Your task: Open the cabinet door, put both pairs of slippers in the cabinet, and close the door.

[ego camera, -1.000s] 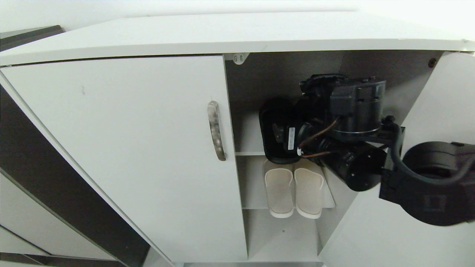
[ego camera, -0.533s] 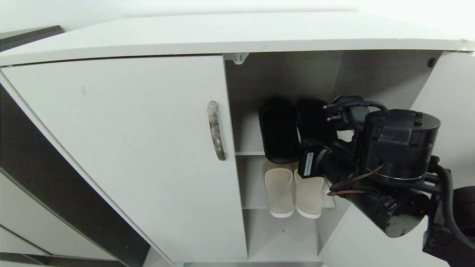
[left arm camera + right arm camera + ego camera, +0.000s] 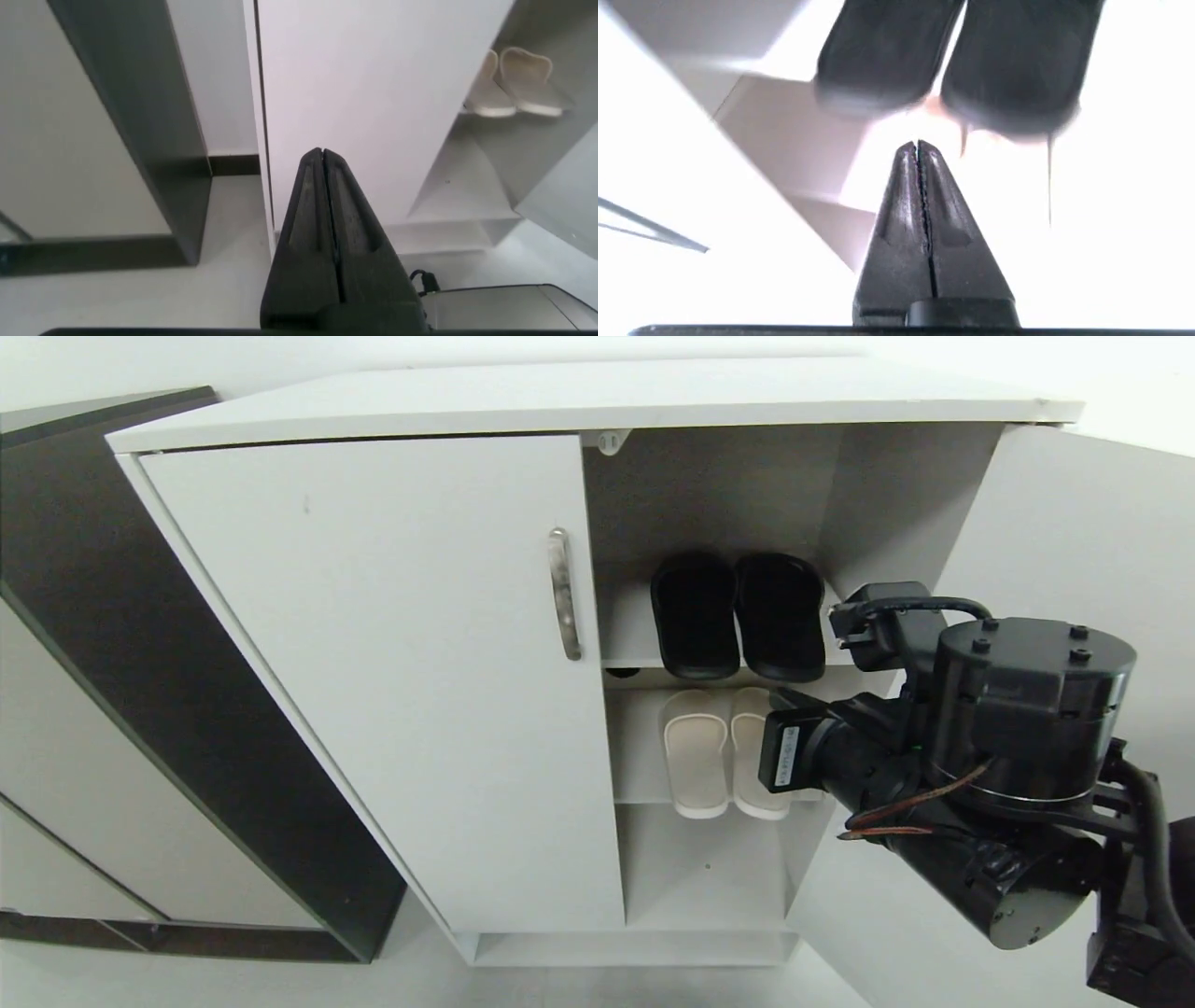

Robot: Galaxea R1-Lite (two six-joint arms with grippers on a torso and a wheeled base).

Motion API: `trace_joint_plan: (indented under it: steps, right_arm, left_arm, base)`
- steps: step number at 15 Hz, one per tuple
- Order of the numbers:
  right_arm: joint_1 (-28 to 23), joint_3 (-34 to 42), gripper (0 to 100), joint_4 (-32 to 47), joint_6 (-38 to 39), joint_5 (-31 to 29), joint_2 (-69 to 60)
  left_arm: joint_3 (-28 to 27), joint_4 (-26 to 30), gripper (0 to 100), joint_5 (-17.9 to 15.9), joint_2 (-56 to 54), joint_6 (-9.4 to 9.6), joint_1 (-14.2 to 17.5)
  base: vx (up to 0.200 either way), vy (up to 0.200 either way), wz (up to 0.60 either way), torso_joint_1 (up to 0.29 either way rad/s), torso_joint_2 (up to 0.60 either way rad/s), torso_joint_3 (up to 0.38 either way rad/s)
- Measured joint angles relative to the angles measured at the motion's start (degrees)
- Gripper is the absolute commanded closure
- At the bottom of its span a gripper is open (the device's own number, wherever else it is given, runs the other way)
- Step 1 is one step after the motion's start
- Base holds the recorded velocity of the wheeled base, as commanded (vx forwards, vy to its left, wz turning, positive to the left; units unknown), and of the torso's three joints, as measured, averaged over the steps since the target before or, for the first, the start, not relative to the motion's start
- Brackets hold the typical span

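Observation:
The white cabinet [image 3: 579, 403] has its right door [image 3: 1074, 523] swung open and its left door [image 3: 392, 663] closed. A black pair of slippers [image 3: 738, 616] lies on the upper shelf and a white pair [image 3: 714, 751] on the shelf below. My right arm [image 3: 990, 756] is just outside the opening, in front of the shelves. In the right wrist view my right gripper [image 3: 918, 154] is shut and empty, pointing at the black slippers [image 3: 878, 47] a little way off. My left gripper [image 3: 322, 157] is shut and empty, low in front of the closed door [image 3: 374, 84], with the white slippers [image 3: 514, 79] off to one side.
A metal handle [image 3: 563, 607] runs down the closed door's edge. A dark panel [image 3: 112, 616] stands to the cabinet's left. The bottom compartment [image 3: 705, 868] holds nothing. Light floor [image 3: 280, 980] lies in front of the cabinet.
My right arm has drawn back out of the cabinet, leaving the black slippers on the upper shelf. The head camera has pulled back, so more of the cabinet is in view.

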Motion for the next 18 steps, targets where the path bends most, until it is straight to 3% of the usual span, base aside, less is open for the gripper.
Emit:
trace_joint_plan:
  steps: [11, 18]
  right_arm:
    - [-0.09, 2.19, 100, -0.77, 0.13, 0.16, -0.13]
    - [-2.28, 3.77, 100, -5.50, -0.63, 0.28, 0.28]
  left_arm:
    - [0.02, 0.00, 100, 0.00, 0.00, -0.05, -0.05]
    - [0.00, -0.02, 100, -0.01, 0.00, 0.04, -0.05]
  base:
    - [-0.200, 0.000, 0.00, 0.003, 0.00, 0.001]
    - [0.000, 0.000, 0.00, 0.000, 0.00, 0.000]
